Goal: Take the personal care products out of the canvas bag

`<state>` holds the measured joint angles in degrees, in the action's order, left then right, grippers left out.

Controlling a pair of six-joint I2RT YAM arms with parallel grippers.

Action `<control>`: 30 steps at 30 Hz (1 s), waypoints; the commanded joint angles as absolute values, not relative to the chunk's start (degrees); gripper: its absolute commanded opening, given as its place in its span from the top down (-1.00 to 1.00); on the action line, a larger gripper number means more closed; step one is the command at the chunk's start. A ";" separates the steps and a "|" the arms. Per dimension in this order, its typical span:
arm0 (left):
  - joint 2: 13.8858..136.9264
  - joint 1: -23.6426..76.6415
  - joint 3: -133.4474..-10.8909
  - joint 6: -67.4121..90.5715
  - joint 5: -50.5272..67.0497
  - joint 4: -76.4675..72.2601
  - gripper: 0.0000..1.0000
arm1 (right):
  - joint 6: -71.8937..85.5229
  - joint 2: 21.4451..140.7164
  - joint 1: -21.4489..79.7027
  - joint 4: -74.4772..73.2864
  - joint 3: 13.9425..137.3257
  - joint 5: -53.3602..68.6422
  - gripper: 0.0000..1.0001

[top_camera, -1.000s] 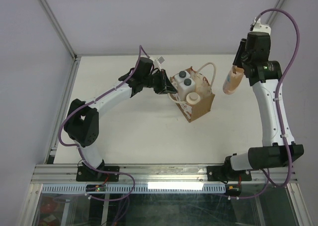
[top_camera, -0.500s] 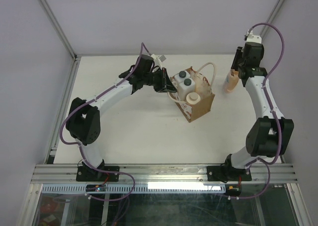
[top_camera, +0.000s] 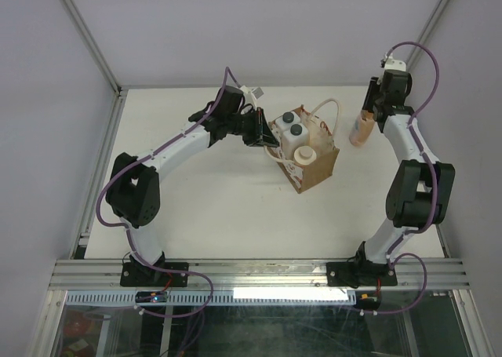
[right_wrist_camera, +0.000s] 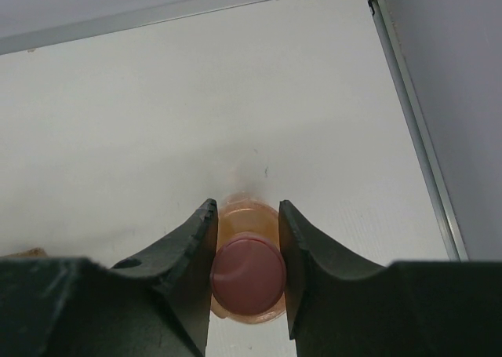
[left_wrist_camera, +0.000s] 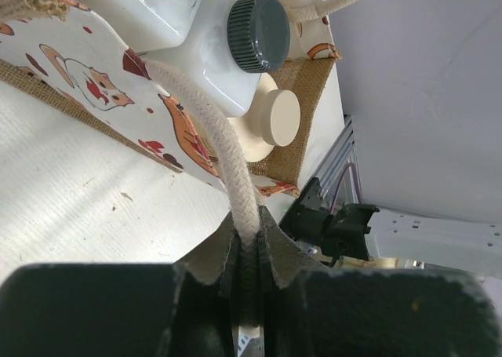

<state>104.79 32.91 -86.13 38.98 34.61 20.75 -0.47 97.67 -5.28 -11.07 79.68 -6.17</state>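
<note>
You have one bottle out of the bag and three more to go. Your right gripper [right_wrist_camera: 246, 212] is squeezing the orange bottle [right_wrist_camera: 247, 272] with the pink cap, one finger on each side of it. The bottle is upright over the table [top_camera: 220, 208], near the far right corner and just to the right of the bag [top_camera: 318, 169]. I can't tell if its bottom is touching the table yet.

Your left gripper [left_wrist_camera: 252, 231] is pinched tight on one rope handle [left_wrist_camera: 212, 137] of the bag, so the bag has something to hold it in place.

Inside the bag you can see two white bottles [top_camera: 292, 125] with dark caps side by side, and a cream bottle [top_camera: 304, 154] just beside them. I think those three are what is left to take out.
</note>
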 commanded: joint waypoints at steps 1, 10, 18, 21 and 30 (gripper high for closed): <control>104.57 32.43 -88.72 37.62 35.48 20.32 1.00 | -2.23 95.74 -5.79 -0.56 81.60 -4.41 1.00; 104.94 32.43 -88.66 38.01 35.29 20.35 1.00 | -2.26 94.75 -5.78 -6.04 83.72 -6.27 -0.20; 105.42 32.39 -88.45 38.51 34.46 19.52 1.00 | 5.62 91.12 -5.58 -22.68 90.96 -4.99 -0.50; 105.51 32.39 -87.80 39.06 34.35 18.33 1.00 | 11.40 85.54 -4.70 -27.46 87.74 -2.57 -0.48; 105.67 32.43 -87.07 40.49 34.36 16.84 1.00 | 11.36 65.09 2.90 -33.06 74.62 10.83 -0.41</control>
